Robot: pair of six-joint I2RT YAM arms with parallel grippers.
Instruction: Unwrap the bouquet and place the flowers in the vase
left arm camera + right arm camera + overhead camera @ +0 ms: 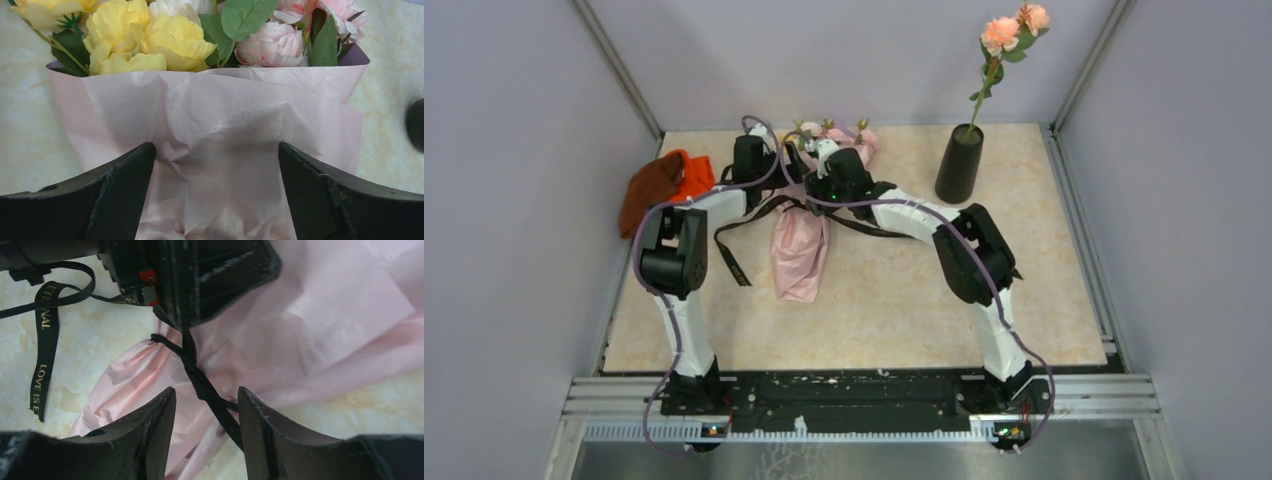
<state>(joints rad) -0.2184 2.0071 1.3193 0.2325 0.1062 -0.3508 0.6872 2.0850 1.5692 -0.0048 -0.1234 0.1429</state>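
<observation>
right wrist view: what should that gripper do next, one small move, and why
Probably close the right gripper on the twisted black ribbon lying between its open fingers. The ribbon crosses the pink paper of the bouquet, so the wrap likely cannot open until it is pulled off. The left gripper hangs wide open over the paper.

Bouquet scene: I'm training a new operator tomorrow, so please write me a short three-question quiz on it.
1. Fill in: the left hand hangs open over the bouquet's ____ paper.
2. The black ribbon runs between whose fingers? A left hand, B right hand, C neither.
3. True or false: the vase already holds a flower.
Key: 1 pink; 2 B; 3 true.
</observation>
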